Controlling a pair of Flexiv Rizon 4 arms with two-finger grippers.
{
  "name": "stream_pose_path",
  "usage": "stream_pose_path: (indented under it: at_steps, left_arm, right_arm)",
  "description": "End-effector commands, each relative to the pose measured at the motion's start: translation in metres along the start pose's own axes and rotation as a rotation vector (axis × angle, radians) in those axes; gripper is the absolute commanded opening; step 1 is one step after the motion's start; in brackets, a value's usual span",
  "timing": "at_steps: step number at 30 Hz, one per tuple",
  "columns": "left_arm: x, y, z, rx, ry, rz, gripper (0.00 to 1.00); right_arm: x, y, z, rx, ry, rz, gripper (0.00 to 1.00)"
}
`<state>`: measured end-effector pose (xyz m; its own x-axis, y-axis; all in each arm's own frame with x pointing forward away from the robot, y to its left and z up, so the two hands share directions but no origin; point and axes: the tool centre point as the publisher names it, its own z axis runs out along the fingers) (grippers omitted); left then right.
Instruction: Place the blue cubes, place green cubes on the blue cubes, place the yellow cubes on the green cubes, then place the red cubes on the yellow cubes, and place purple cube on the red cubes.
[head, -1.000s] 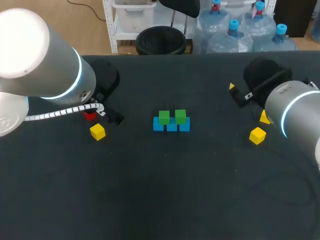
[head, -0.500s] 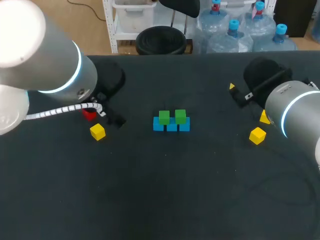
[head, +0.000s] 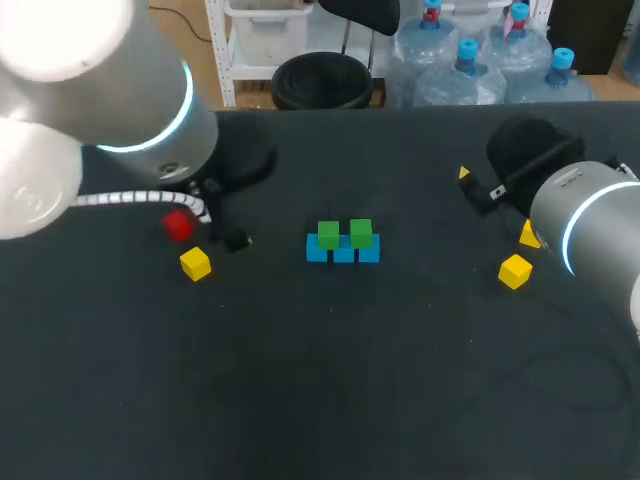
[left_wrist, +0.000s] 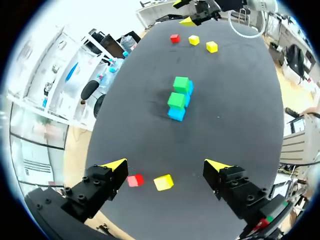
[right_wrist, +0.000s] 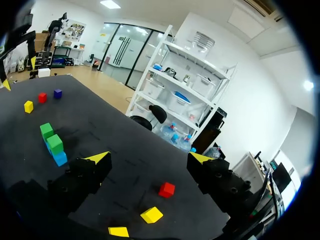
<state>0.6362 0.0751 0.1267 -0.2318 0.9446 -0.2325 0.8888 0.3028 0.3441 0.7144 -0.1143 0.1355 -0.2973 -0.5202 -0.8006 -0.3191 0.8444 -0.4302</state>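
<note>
My left arm (head: 110, 90) has edged rightward at the frame's left, uncovering the small red cube (head: 179, 227), and its left tool (left_wrist: 166, 165) hangs released over the small yellow cube (head: 196, 263) beside it, probably the next pick for the green cubes (head: 328, 235) mid-frame, while the right tool (right_wrist: 148, 157) is released too.

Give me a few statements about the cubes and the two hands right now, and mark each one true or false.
1. Two green cubes sit on the blue cubes. True.
2. A yellow cube tops the green cubes. False: nothing is on them; the yellow cubes lie on the table.
3. The left hand is open and empty. True.
4. The right hand grips a red cube. False: the right hand is open and empty, and the red cube lies on the table.
</note>
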Motion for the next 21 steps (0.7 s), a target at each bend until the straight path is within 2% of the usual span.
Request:
stream_pose_path:
  at_steps: [1, 11, 21]
  left_arm:
    - [-0.021, 0.008, 0.006, 0.002, 0.053, 0.002, 1.0]
    - [-0.051, 0.03, 0.031, -0.024, 0.112, 0.045, 1.0]
    - [-0.052, 0.043, 0.056, -0.05, 0.142, 0.127, 1.0]
  right_arm:
    - [0.004, -0.002, 0.0, -0.007, -0.079, 0.001, 1.0]
    - [0.004, -0.002, 0.0, -0.007, -0.079, 0.001, 1.0]
    - [0.004, -0.002, 0.0, -0.007, -0.079, 0.001, 1.0]
